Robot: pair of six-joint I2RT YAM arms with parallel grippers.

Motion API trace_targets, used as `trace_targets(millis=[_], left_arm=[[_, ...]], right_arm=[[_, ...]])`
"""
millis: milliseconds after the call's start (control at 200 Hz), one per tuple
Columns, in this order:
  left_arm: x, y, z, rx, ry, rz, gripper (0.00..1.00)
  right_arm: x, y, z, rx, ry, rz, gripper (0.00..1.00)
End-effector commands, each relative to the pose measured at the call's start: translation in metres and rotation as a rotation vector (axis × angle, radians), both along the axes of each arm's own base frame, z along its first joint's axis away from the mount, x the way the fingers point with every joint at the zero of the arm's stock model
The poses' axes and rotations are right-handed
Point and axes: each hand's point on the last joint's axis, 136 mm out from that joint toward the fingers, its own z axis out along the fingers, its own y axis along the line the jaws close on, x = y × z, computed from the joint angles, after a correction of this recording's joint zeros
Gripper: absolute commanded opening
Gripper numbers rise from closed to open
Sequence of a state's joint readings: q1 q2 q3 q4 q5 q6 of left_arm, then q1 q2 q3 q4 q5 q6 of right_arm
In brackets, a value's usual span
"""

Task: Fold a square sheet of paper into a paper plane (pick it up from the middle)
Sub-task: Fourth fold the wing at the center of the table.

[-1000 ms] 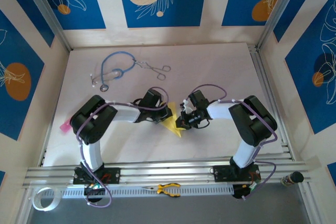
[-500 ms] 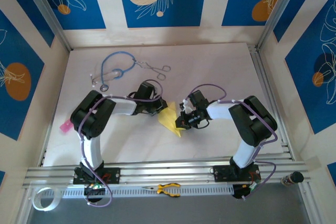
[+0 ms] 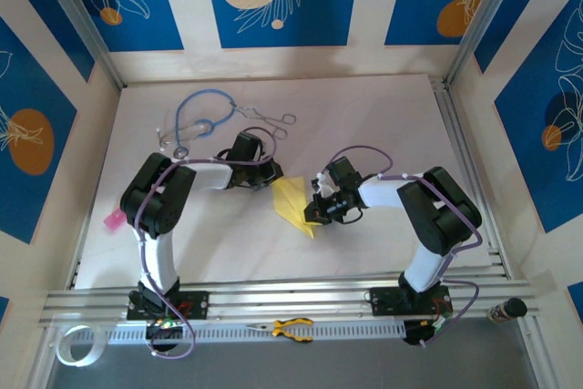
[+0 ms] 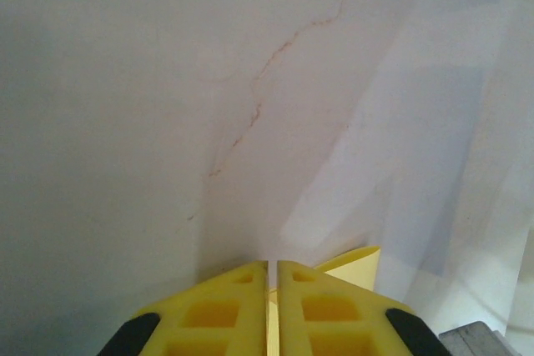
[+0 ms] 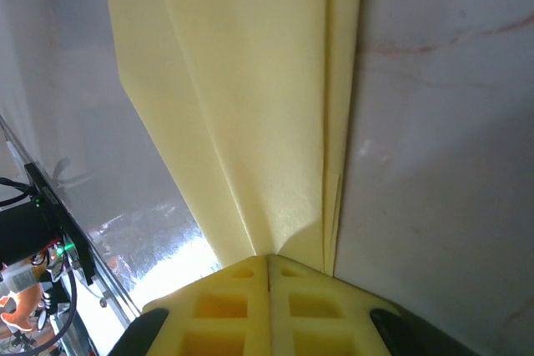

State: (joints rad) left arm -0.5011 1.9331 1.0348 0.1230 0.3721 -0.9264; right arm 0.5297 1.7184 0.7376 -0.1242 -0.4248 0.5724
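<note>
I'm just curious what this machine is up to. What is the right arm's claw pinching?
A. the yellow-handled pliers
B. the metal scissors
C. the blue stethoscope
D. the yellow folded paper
D: the right claw is closed on the yellow folded paper, whose near end runs in between its tips.
</note>
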Motion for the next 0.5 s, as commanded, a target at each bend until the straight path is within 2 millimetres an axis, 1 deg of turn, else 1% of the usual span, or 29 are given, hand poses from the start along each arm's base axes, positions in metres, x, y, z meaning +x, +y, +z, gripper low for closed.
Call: trace_targets(millis=[0,65,140,235,365,430,495], left_arm=[[0.012,0.004,0.040,0.017,-0.096,-0.013,0.13],[0.012,0.006,0.054,0.018,-0.120,-0.011,0.14],[0.007,0.005,0.067,0.009,-0.141,-0.015,0.15],[-0.006,-0.002,0.072,-0.028,-0.137,-0.041,0.15],[-0.031,-0.028,0.066,-0.108,-0.095,-0.130,0.13],[-0.042,-0.041,0.059,-0.131,-0.076,-0.182,0.13],[-0.049,-0.048,0.048,-0.131,-0.054,-0.212,0.13]], right_arm=[[-0.027,-0.033,-0.035,-0.184,0.094,-0.013,0.00],[-0.026,-0.032,-0.034,-0.180,0.095,-0.013,0.00],[-0.025,-0.031,-0.034,-0.179,0.093,-0.015,0.00],[-0.024,-0.031,-0.034,-0.178,0.095,-0.019,0.00],[-0.024,-0.030,-0.034,-0.175,0.094,-0.023,0.00],[-0.024,-0.030,-0.034,-0.172,0.093,-0.022,0.00],[-0.024,-0.030,-0.034,-0.172,0.094,-0.024,0.00]])
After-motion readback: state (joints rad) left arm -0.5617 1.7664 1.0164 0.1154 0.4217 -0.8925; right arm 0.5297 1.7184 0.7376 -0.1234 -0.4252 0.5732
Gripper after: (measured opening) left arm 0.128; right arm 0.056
